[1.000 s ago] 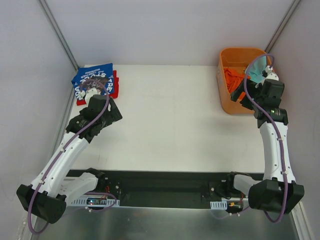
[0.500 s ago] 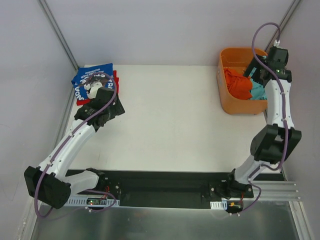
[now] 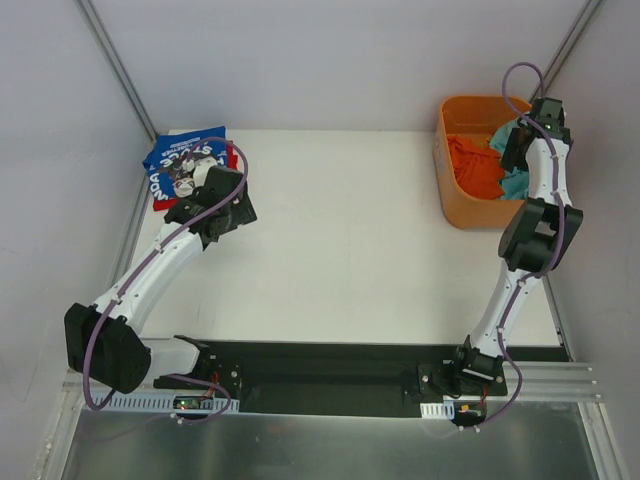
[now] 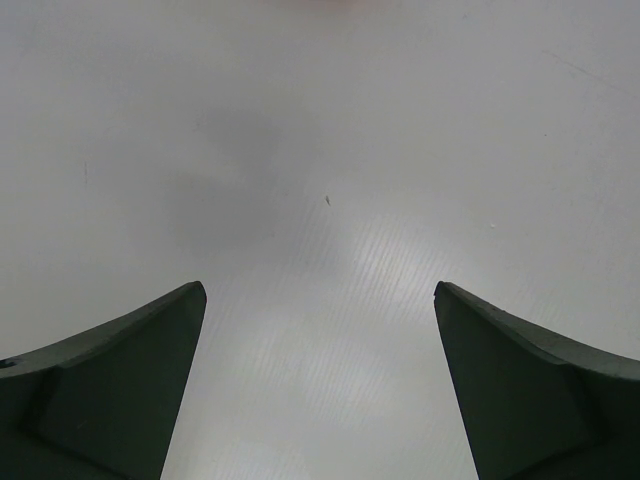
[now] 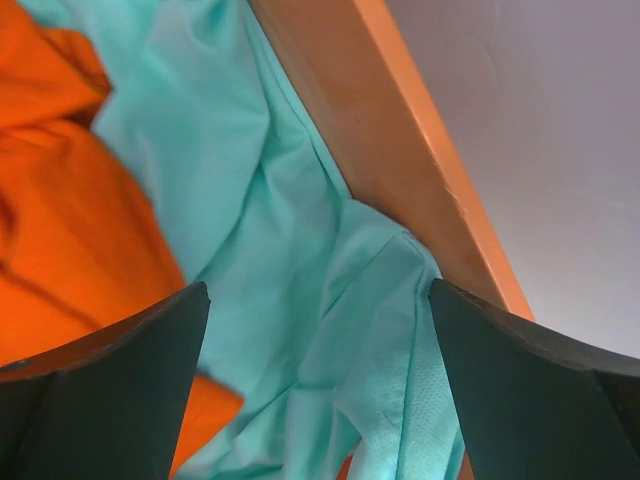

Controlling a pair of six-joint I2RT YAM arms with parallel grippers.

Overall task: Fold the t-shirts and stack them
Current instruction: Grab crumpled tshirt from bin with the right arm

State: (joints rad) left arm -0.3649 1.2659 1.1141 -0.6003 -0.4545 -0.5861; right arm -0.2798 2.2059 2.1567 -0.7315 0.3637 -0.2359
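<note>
The right gripper (image 5: 318, 300) is held spread, nothing pinched, just above the mint-teal t-shirt (image 5: 250, 180), which is seen crumpled, with no clear long axis, against the tub (image 5: 400, 130) wall beside an orange cloth (image 5: 60, 200). Only the top view shows the royal-blue t-shirt (image 3: 180, 155), folded on the red t-shirt (image 3: 232, 170) at the bench's (image 3: 350, 230) far-left corner, its lettering slanted. The left gripper (image 4: 320, 295), also spread, is shown over bare bench just beside that stack.
</note>
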